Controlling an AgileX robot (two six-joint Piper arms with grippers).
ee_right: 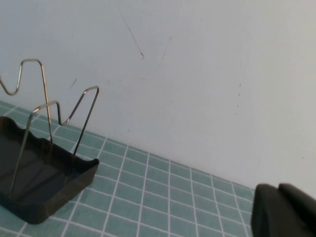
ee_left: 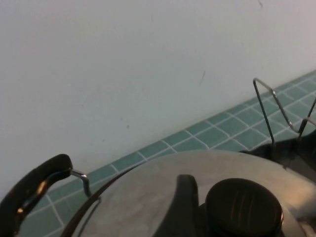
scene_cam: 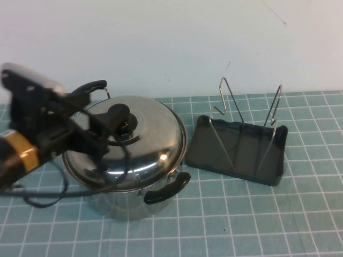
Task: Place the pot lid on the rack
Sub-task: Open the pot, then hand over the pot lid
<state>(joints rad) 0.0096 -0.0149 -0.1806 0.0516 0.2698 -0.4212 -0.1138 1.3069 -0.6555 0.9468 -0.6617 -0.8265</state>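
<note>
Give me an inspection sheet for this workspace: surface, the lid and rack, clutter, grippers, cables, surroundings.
Surface: green grid mat.
Lid: on the pot, black knob on top.
Rack: right of the pot, apart from it, empty; two wire loops upright.
Clutter: nothing seen.
Left gripper: at the knob; one finger beside it.
Right gripper: only a dark edge shows in its wrist view, rack off to its left.
Cables: black cable loops under the left arm, beside the pot.
Surroundings: plain white wall.

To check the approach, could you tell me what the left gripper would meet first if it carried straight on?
Most likely the pot lid's black knob: the left gripper sits right beside it over the pot lid.
</note>
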